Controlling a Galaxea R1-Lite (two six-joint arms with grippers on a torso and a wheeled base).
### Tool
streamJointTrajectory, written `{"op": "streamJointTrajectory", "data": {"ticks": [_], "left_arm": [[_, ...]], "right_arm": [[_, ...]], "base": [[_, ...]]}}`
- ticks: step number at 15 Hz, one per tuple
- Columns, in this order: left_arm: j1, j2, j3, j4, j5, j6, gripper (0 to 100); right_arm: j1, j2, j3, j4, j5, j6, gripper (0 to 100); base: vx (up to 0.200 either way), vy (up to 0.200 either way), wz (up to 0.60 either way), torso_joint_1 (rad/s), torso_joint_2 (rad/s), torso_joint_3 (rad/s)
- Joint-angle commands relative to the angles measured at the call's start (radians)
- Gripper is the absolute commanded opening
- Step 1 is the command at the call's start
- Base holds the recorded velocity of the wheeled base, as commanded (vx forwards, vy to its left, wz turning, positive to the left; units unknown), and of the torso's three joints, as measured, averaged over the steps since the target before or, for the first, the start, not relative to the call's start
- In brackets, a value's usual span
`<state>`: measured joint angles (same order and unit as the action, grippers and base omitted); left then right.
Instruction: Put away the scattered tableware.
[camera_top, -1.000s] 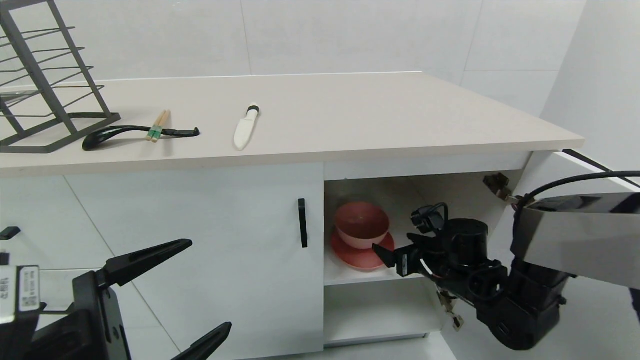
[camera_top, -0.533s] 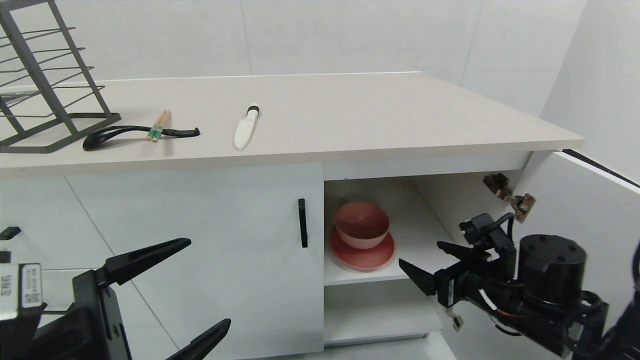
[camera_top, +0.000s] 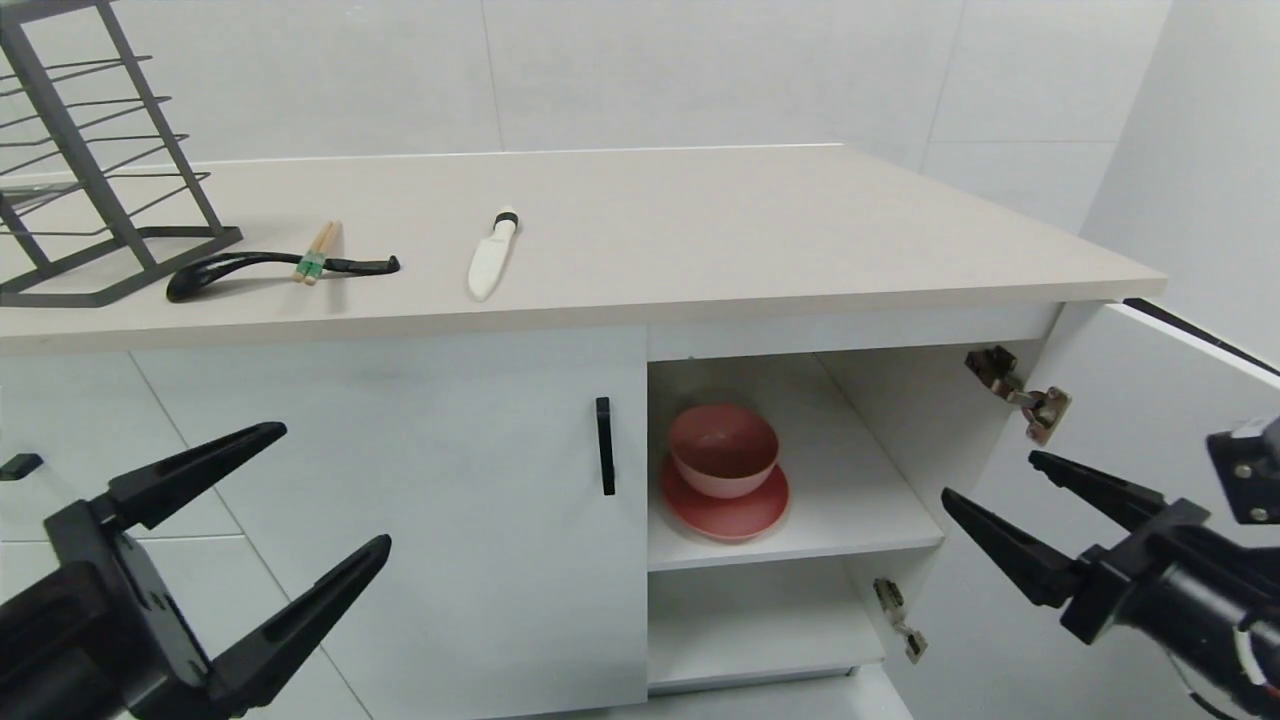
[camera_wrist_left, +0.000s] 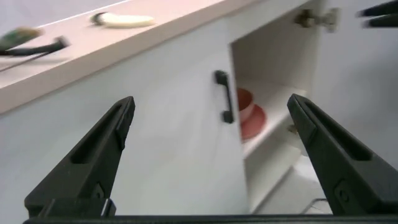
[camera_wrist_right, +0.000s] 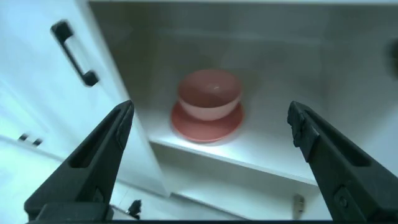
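- Hanging my left tool (camera_top: 337, 485) low in front of the closed cabinet door (camera_top: 400, 500), with the fingers spread wide.
- My right tool (camera_top: 988, 474) is gaping wide too. It's sitting out in front of the open half of the cabinet, just beside the swung-out door (camera_top: 1150, 380), with its tips pointing in toward the upper shelf (camera_top: 860, 500).
- The pink bowl (camera_top: 723, 448) is sitting upright on the red plate (camera_top: 725, 515). That little stack is resting on the upper shelf inside the cabinet, over on its left side, close behind the closed door's black handle (camera_top: 603, 446).
- My right tool is staying well apart from the stack. In the right wrist view the bowl and plate are showing up between the two fingers, deeper in.
- Up on the tabletop (camera_top: 750, 220), the loose stuff is lying near the front edge. There's a black spoon (camera_top: 230, 268) with a pair of chopsticks (camera_top: 316, 252) lying across its handle.
- A white knife (camera_top: 492, 255) is lying to the right of those, apart from them, with its blade end pointing toward the front edge.
- A dark wire rack (camera_top: 90, 170) is standing at the left end of the tabletop, just beside the scoop end of the spoon.
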<state>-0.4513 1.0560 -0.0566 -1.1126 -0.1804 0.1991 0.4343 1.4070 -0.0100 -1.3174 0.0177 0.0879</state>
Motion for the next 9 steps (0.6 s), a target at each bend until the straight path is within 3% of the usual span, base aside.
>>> {"op": "streamJointTrajectory", "data": {"ticks": [1, 2, 3, 5, 7, 8, 9], "left_arm": [[0.079, -0.076, 0.041, 0.062, 0.085, -0.001, 100], [0.103, -0.094, 0.047, 0.086, 0.113, -0.003, 100], [0.186, -0.168, 0.044, 0.191, 0.217, -0.003, 100], [0.198, -0.264, 0.055, 0.280, 0.292, -0.006, 100], [0.197, -0.508, 0.057, 0.468, 0.291, -0.090, 100], [0.198, -0.585, 0.057, 0.554, 0.292, -0.092, 100], [0.204, -0.738, 0.054, 0.735, 0.291, -0.090, 100]], "right_arm": [[-0.026, -0.128, 0.010, 0.018, 0.001, 0.000, 100], [-0.035, -0.138, 0.010, 0.021, 0.001, 0.000, 100], [-0.066, -0.177, 0.010, 0.034, 0.001, -0.008, 100], [-0.097, -0.218, 0.010, 0.055, 0.002, -0.020, 100], [-0.108, -0.269, 0.010, 0.104, 0.002, -0.020, 100], [-0.108, -0.281, 0.010, 0.116, 0.002, -0.020, 100], [-0.109, -0.298, 0.010, 0.132, 0.002, -0.020, 100]], "base": [[0.000, 0.000, 0.00, 0.000, 0.00, 0.000], [0.000, 0.000, 0.00, 0.000, 0.00, 0.000], [0.000, 0.000, 0.00, 0.000, 0.00, 0.000], [-0.100, 0.000, 0.00, -0.001, 0.00, 0.004], [-0.200, 0.000, 0.00, 0.007, 0.01, 0.000], [-0.200, 0.000, 0.00, 0.017, 0.00, 0.002], [-0.200, 0.000, 0.00, 0.002, 0.00, 0.007]]}}
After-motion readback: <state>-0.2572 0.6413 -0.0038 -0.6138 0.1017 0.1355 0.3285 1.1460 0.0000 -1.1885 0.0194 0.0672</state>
